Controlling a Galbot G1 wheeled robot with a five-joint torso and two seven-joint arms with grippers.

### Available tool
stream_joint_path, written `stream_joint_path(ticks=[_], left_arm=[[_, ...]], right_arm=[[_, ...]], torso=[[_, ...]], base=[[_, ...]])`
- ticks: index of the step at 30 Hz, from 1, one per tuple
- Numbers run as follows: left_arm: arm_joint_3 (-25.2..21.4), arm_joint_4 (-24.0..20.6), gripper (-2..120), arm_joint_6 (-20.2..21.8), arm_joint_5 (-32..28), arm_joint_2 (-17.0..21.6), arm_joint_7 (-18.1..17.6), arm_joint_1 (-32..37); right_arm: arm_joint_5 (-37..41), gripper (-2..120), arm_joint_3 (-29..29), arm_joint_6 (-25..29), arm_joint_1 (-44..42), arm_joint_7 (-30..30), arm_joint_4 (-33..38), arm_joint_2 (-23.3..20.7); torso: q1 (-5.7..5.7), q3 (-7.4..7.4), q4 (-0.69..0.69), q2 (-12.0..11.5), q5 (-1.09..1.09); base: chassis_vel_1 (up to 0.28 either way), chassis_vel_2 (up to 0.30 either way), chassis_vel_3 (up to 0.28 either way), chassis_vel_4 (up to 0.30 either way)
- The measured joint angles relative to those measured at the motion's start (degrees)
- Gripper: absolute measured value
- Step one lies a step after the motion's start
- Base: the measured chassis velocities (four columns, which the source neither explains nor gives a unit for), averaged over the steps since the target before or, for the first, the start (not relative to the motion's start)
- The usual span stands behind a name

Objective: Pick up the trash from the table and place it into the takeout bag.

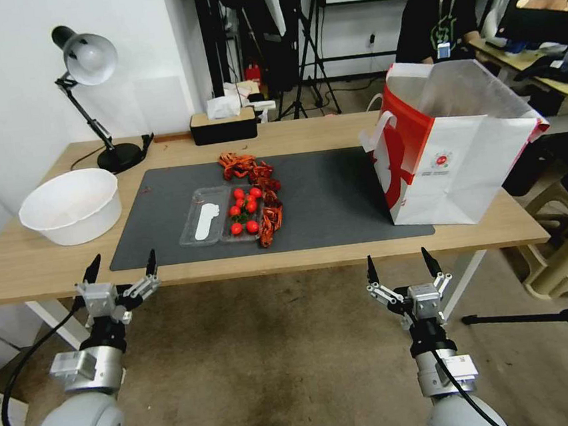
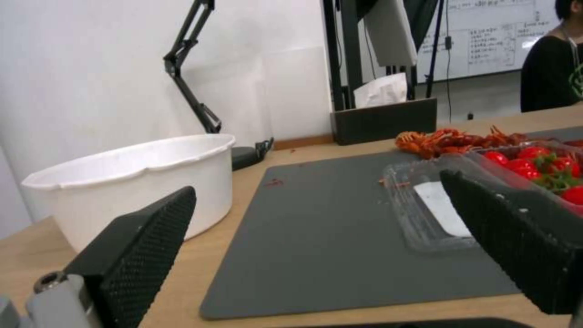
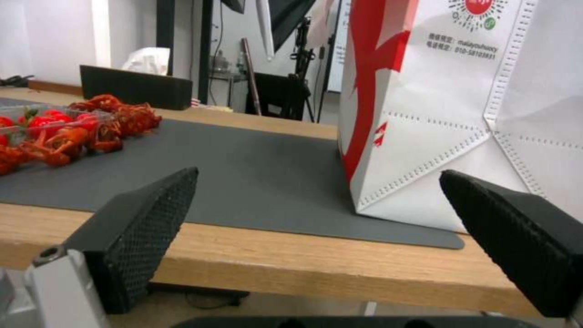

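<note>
Here, the left gripper (image 1: 121,265) and right gripper (image 1: 401,264) hang spread and empty just off the near edge of the table (image 1: 302,259). Ahead of the left one lies the clear tray (image 1: 220,214) of tomatoes with crayfish shells (image 1: 262,195); the takeout bag (image 1: 452,146) stands upright ahead of the right one.

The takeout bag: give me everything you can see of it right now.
The takeout bag is a large stiff white paper bag with a red side panel, white handles and a small round red logo with printed text under it. It stands upright with its mouth wide open, on the right end of the dark grey mat on the table. Its folded base shows perforated crease lines. Nothing else touches it; the right gripper hovers open before the table edge, short of it.
</note>
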Motion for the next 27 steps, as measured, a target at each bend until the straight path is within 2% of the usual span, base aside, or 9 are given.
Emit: stream_joint_path(ticks=[27], left_arm=[[0.4, 2.1, 100, -4.5, 1.8, -2.1, 0.7, 1.9]], right_arm=[[0.0, 100, 0.1, -0.3, -0.6, 0.2, -0.3, 0.4]], torso=[[0.00, 0.01, -0.01, 0.0, 0.00]], base=[[0.000, 0.000, 0.000, 0.000]])
